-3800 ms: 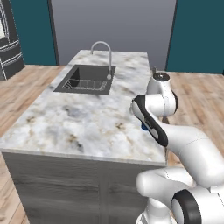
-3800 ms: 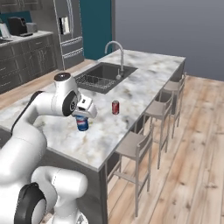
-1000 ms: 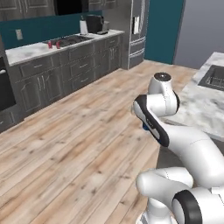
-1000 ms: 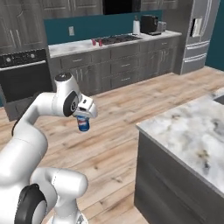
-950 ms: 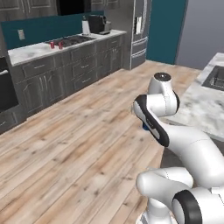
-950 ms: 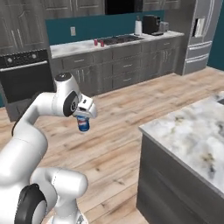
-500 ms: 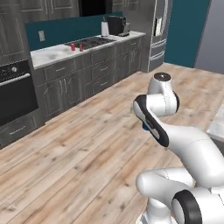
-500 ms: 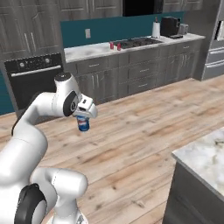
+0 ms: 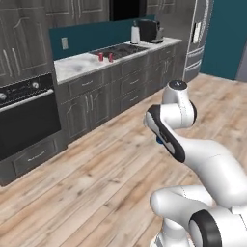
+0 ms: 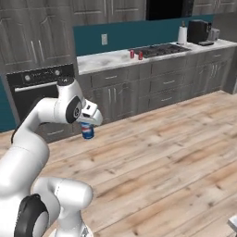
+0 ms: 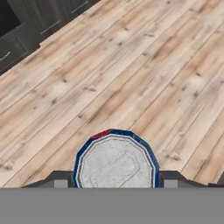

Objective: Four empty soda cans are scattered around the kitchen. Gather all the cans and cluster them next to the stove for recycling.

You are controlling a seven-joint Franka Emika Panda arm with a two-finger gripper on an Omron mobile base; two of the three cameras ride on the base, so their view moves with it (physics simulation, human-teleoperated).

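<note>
While gripper [image 10: 87,126] clamped — 1 blue can [image 10: 87,132], 2 red cans [image 10: 135,54]

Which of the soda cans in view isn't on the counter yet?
The blue can, held in the gripper over the floor. The two red cans already stand beside the stove.

Base has driven and turned: both base views shifted wholesale. The marble island with sink and faucet, in front of the robot earlier, is gone from both base views; a second ago its edge still showed at the side. Wood floor [image 9: 96,173] now lies ahead, and the far desk [image 10: 106,60] with the stove [image 10: 159,50] and two red soda cans [image 9: 105,57] beside it sits larger and more central. The black built-in oven [image 9: 26,116] has come fully into frame. The red can seen on the island earlier is out of frame.
</note>
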